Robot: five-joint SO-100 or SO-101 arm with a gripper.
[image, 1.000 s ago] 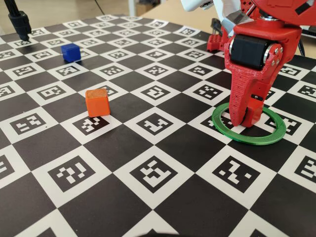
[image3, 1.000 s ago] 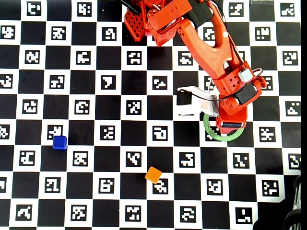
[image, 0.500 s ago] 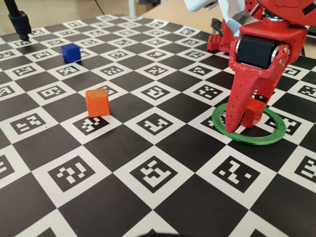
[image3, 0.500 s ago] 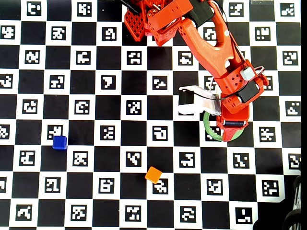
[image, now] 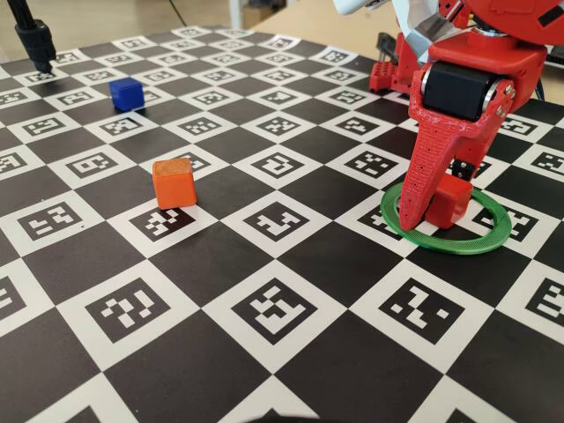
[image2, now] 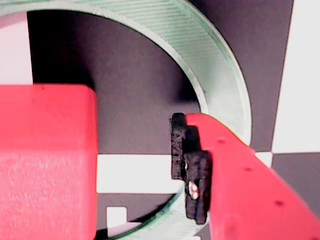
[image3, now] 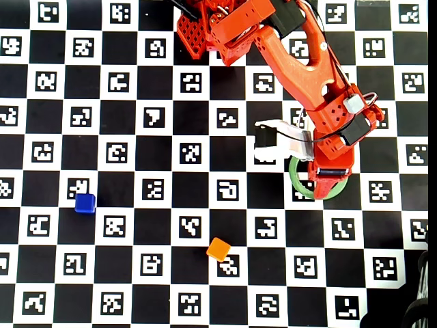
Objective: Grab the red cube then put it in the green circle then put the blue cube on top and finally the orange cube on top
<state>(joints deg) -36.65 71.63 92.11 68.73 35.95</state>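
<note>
We are looking at the first step of the task as good as finished: the red cube [image: 452, 196] is sitting on the worktop [image: 264, 352] inside the green circle [image: 445, 240], at the right of the fixed view, and in the wrist view the same cube [image2: 47, 160] is filling the lower left of the frame with the ring's ridged band [image2: 210, 65] curving round it. Our pincer [image: 432, 210] is standing open around the cube; the wrist view is showing a clear dark gap between the cube's face and the padded finger [image2: 187, 165] at lower right, so nothing is being gripped. In the overhead view the arm is covering most of the ring [image3: 298, 184] and the cube is hidden there. Two steps are remaining, as we are judging it. The blue cube [image: 127, 93] is waiting at the upper left of the fixed view, and the orange cube [image: 173, 183] is waiting left of centre, both well apart from the ring and untouched. We are reckoning the next move calls for lifting clear without nudging the red cube.
</note>
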